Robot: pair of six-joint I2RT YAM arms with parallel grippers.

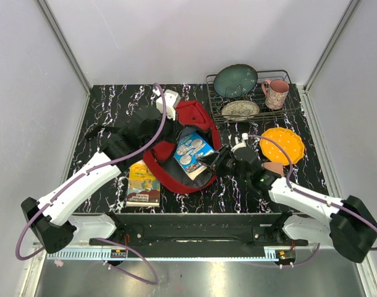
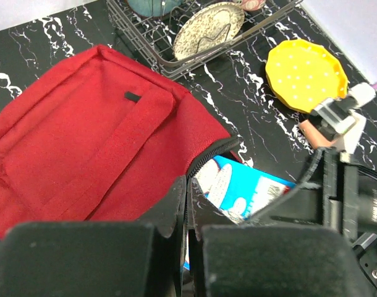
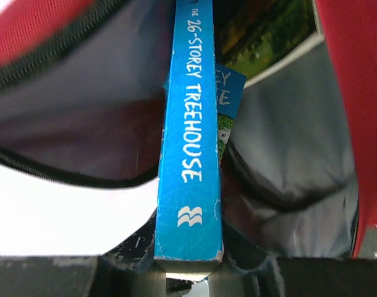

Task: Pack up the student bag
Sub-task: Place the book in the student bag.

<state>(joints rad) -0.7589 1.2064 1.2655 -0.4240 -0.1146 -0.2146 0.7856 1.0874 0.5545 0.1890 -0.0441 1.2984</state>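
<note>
Packing partly done: feeding blue book [image 1: 191, 151] into bag [image 1: 194, 114].
Finding bag lying open at mid-table, mouth turned toward the near right. Noting left gripper [image 2: 186, 192] with fingers pressed together on the zip edge, holding the mouth up. Noting right gripper [image 3: 188, 260] pinching blue book by its near end, spine up, far end reaching into the grey lining. Seeing a second book [image 3: 262, 37] lying inside, beside it. Counting yellow book [image 1: 143, 182] lying on the table [image 1: 108, 105] just left of bag, apart from both grippers. Judging as outstanding: releasing blue book inside, loading yellow book, probably zipping up.
</note>
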